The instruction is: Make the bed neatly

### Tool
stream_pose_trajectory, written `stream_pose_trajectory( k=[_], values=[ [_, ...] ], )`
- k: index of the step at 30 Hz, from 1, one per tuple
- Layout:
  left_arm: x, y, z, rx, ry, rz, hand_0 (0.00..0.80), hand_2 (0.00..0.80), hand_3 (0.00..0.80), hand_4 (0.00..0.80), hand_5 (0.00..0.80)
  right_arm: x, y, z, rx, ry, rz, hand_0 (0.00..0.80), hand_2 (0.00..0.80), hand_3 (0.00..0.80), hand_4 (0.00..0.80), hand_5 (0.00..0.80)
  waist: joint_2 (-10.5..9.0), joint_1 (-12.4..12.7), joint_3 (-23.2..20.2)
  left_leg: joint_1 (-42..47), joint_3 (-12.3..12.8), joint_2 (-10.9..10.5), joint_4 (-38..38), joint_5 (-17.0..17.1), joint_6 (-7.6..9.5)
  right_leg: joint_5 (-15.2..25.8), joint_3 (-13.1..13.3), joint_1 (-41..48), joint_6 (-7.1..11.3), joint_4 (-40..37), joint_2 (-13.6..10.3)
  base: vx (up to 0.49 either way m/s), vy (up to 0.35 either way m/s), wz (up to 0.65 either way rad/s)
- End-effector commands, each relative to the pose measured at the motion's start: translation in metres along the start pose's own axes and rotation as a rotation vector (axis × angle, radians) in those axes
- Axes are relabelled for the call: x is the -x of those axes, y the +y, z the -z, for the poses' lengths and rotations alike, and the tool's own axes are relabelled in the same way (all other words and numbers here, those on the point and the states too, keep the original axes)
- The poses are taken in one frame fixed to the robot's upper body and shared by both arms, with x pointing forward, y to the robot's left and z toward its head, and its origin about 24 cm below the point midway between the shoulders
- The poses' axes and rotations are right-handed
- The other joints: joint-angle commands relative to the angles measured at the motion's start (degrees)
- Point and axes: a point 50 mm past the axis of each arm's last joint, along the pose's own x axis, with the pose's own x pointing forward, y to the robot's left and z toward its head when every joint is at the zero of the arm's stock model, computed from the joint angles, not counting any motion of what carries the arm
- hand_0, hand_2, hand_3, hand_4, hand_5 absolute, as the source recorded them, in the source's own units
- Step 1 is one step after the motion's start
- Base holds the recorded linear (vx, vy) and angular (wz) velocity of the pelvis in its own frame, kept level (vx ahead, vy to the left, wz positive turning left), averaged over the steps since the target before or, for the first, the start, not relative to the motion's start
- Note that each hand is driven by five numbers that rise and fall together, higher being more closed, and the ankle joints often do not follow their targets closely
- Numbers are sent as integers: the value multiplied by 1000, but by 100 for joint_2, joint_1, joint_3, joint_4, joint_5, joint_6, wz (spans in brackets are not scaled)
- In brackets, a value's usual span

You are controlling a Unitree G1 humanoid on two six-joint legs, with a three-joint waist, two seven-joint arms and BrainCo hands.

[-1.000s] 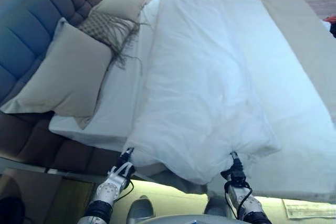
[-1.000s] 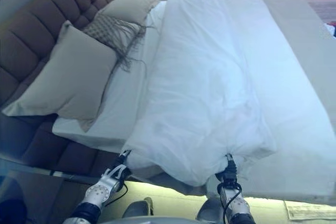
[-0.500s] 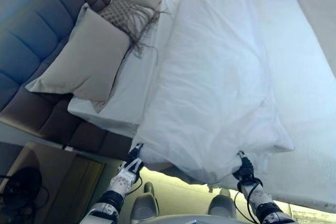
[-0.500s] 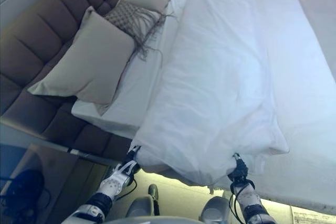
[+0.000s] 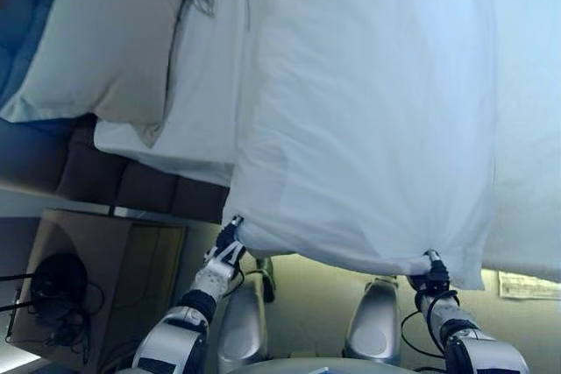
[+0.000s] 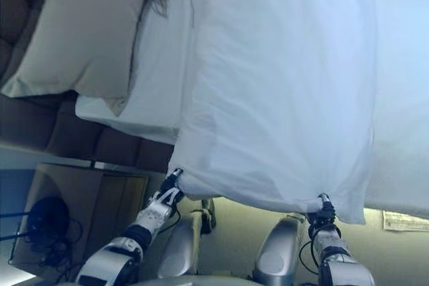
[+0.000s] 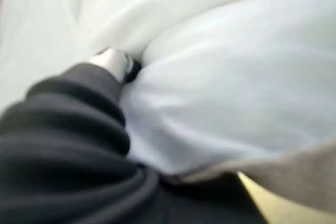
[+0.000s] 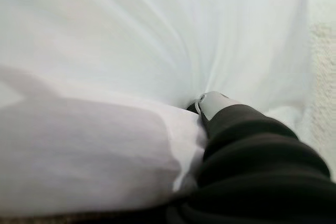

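Note:
A white duvet (image 5: 368, 111) lies along the bed, its near edge hanging over the bed's side towards me. My left hand (image 5: 223, 260) grips the duvet's near left corner, and my right hand (image 5: 431, 276) grips its near right corner. The edge is stretched fairly flat between them. In the left wrist view a finger (image 7: 113, 59) is pressed into the white cloth (image 7: 226, 77). The right wrist view shows a finger (image 8: 212, 103) buried in the cloth (image 8: 131, 40). A white sheet (image 5: 202, 102) covers the mattress beside the duvet.
A beige pillow (image 5: 105, 32) leans on the dark padded headboard (image 5: 35, 155) at the left. A brown nightstand (image 5: 105, 269) with a black object (image 5: 54, 282) on it stands below the headboard. A sheet of paper (image 5: 526, 285) lies on the floor at the right.
The view has tilted down and closer to the bed's side. The duvet's bunched near edge has been pulled out flatter, and my hands are further apart, both still holding it.

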Motion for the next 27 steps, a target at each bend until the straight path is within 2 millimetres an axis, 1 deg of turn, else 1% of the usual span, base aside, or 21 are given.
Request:
stream_pose_trajectory(
  k=[1,2,3,5,6,7,8,9,10,11,13,14,17,18,20,23,24,25,26,27],
  values=[
    [1,-3,-65,-46,-220,15,800,800,800,800,800,13,-22,-19,-17,-42,44,800,800,800,800,800,-227,9,132,-362,-315,405,-322,685,-365,306,283,-441,52,420,-263,-253,-19,-18],
    [-2,-14,-71,-62,-250,44,800,800,800,800,800,6,-8,-12,18,-15,-14,800,800,800,800,800,-285,10,309,-565,-386,339,-362,807,-384,434,311,-658,21,328,-202,-254,-67,-10],
    [-3,-21,-77,-62,-272,55,800,800,800,800,800,0,4,-6,33,3,-58,800,800,800,800,800,-319,19,421,-723,-434,332,-346,847,-397,456,312,-831,6,343,-126,-297,-97,-4],
    [-3,-28,-87,-66,-308,64,800,800,800,800,800,-10,27,6,50,24,-121,800,800,800,800,800,-377,57,596,-1019,-573,357,-264,855,-407,437,343,-1171,-26,444,43,-181,-71,-14],
    [-4,-31,-92,-73,-325,63,800,800,800,800,800,-14,39,8,53,31,-148,800,800,800,800,800,-409,84,668,-1155,-677,360,-255,887,-405,433,389,-1330,-36,490,120,-128,-42,-23],
    [-4,-34,-95,-72,-335,61,800,800,800,800,800,-17,46,10,61,34,-167,800,800,800,800,800,-436,102,721,-1268,-774,359,-212,896,-416,423,439,-1442,-49,527,169,-118,-8,-32],
    [-4,-37,-99,-57,-349,61,800,800,800,800,800,-20,56,11,84,40,-185,800,800,800,800,800,-470,116,722,-1487,-944,354,-102,879,-429,389,519,-1661,-71,601,241,-91,37,-38],
    [-3,-38,-104,-42,-358,68,800,800,800,800,800,-22,65,11,107,44,-194,800,800,800,800,800,-477,134,722,-1619,-1030,366,-57,876,-411,353,562,-1843,-79,703,297,-99,65,-45],
    [-2,-39,-108,-38,-365,76,800,800,800,800,800,-24,69,11,120,45,-197,800,800,800,800,800,-485,138,722,-1733,-1037,393,-69,939,-402,378,582,-1976,-91,746,314,-94,64,-44],
    [-2,-40,-112,-52,-369,81,800,800,800,800,800,-24,70,9,130,41,-192,800,800,800,800,800,-479,135,723,-1894,-1009,449,-30,958,-412,353,602,-2150,-92,835,314,-74,38,-34],
    [-3,-43,-112,-83,-363,80,800,800,800,800,800,-26,73,2,139,23,-171,800,800,800,800,800,-424,134,723,-2079,-975,456,5,955,-422,276,633,-2371,-71,964,310,-60,34,-11],
    [-5,-46,-109,-98,-348,84,800,800,800,800,800,-26,73,-6,142,3,-150,800,800,800,800,800,-356,127,723,-2213,-918,440,-24,1012,-418,264,642,-2518,-71,991,284,-75,45,-1],
    [-8,-48,-100,-86,-318,105,800,800,800,800,800,-24,68,-19,173,-24,-111,800,800,800,800,800,-209,119,723,-2478,-833,335,-7,1055,-376,270,679,-2805,-111,1061,260,-83,55,8],
    [-8,-49,-99,-91,-317,106,800,800,800,800,800,-24,68,-20,179,-27,-108,800,800,800,800,800,-187,120,723,-2539,-825,321,17,1053,-371,267,687,-2866,-119,1088,253,-103,62,15],
    [-8,-53,-98,-108,-318,124,800,800,800,800,800,-24,71,-30,194,-44,-118,800,800,800,800,800,-116,121,723,-2775,-792,302,107,1041,-371,257,724,-3112,-137,1184,220,-80,47,11],
    [-8,-57,-103,-153,-324,116,800,800,800,800,800,-24,73,-36,186,-64,-110,800,800,800,800,800,-76,138,723,-2987,-751,283,147,1043,-368,306,732,-3297,-149,1170,195,-56,7,12],
    [-9,-56,-104,-183,-317,89,800,800,800,800,800,-23,71,-36,167,-68,-91,800,800,800,800,800,-77,142,723,-3042,-738,279,137,1052,-365,335,718,-3337,-145,1143,186,-57,-1,9],
    [-9,-50,-104,-226,-292,7,800,800,800,800,800,-22,65,-40,142,-75,-62,800,800,800,800,800,-73,140,723,-3086,-717,277,126,1063,-363,364,701,-3370,-135,1108,165,-42,4,5],
    [-9,-45,-104,-236,-278,-39,800,800,800,800,800,-21,62,-41,133,-77,-47,800,800,800,800,800,-68,134,723,-3099,-706,274,123,1068,-363,381,694,-3379,-131,1085,155,-40,16,4],
    [-7,-31,-106,-247,-254,-134,800,800,800,800,800,-18,53,-44,117,-72,7,800,800,800,800,800,-70,102,723,-3129,-684,262,127,1069,-362,407,691,-3395,-136,1040,142,-24,15,5]
  ],
)
